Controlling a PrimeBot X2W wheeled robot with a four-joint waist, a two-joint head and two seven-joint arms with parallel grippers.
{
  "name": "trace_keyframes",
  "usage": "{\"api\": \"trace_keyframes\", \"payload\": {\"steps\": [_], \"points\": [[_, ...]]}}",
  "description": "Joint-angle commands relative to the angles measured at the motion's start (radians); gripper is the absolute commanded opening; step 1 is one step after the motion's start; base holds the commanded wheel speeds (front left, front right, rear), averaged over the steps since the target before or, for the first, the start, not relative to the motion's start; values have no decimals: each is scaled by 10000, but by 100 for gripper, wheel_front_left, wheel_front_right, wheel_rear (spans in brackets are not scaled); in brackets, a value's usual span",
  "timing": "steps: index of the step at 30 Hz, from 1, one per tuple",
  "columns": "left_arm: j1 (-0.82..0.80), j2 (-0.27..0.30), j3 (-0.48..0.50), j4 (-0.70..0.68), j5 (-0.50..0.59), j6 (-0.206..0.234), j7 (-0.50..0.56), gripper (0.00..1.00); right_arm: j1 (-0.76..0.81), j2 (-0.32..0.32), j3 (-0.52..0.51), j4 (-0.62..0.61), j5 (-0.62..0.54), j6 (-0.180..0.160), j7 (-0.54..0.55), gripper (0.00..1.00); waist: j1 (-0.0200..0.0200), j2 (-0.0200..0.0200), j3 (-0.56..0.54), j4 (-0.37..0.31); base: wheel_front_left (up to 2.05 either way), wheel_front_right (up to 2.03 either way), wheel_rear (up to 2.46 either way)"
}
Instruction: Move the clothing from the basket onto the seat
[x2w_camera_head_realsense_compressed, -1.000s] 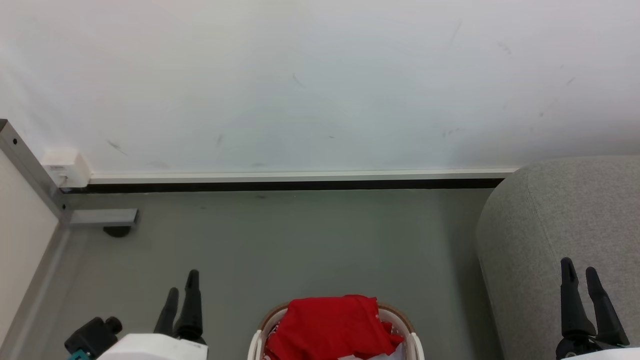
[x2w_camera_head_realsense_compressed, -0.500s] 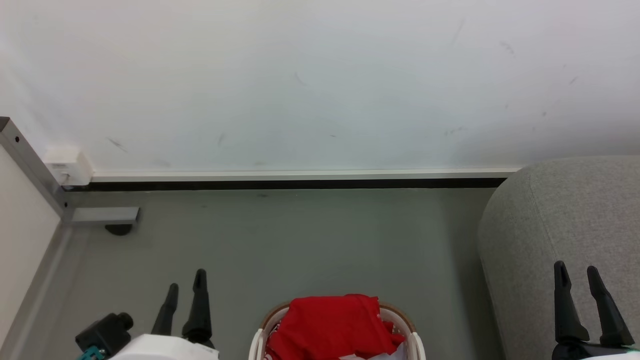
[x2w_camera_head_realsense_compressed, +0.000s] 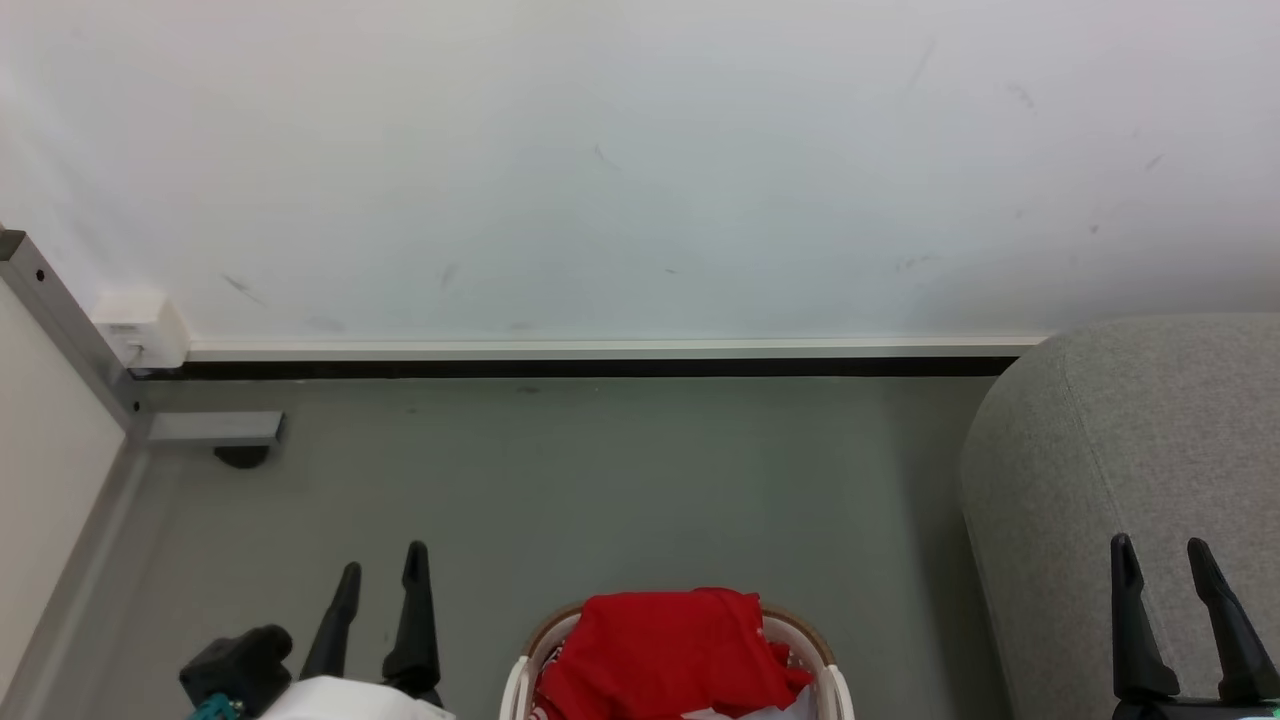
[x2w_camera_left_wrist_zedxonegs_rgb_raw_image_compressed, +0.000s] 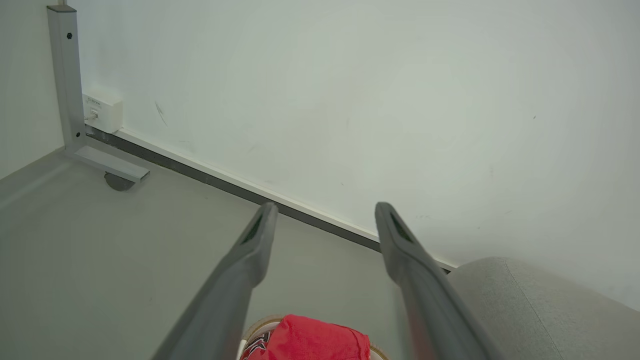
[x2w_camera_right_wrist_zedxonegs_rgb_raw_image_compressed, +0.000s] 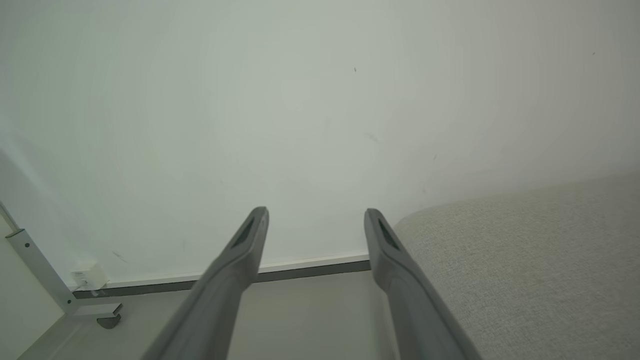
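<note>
Bright red fabric clothing (x2w_camera_head_realsense_compressed: 665, 650), heaped in the cream-white perforated plastic basket (x2w_camera_head_realsense_compressed: 828, 690), lies at 4 o'clock from the nearer left gripper (x2w_camera_head_realsense_compressed: 383, 560). That gripper and the right gripper (x2w_camera_head_realsense_compressed: 1158, 543) both gape wide, empty.

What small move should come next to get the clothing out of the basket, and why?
Probably swing the left end effector to the robot's right and lower it over the clothing. It is open and empty, beside the basket, and the clothing lies untouched in it. The right end effector, also open, is over the seat, farther off.
</note>
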Motion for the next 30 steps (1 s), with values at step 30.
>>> {"api": "trace_keyframes", "payload": {"steps": [30], "points": [[221, 98, -379, -207, 2790, 63, -748, 100, 337, 425, -880, 230, -2677, -20, -243, 100, 0, 0, 20, 94, 0, 0, 0]]}}
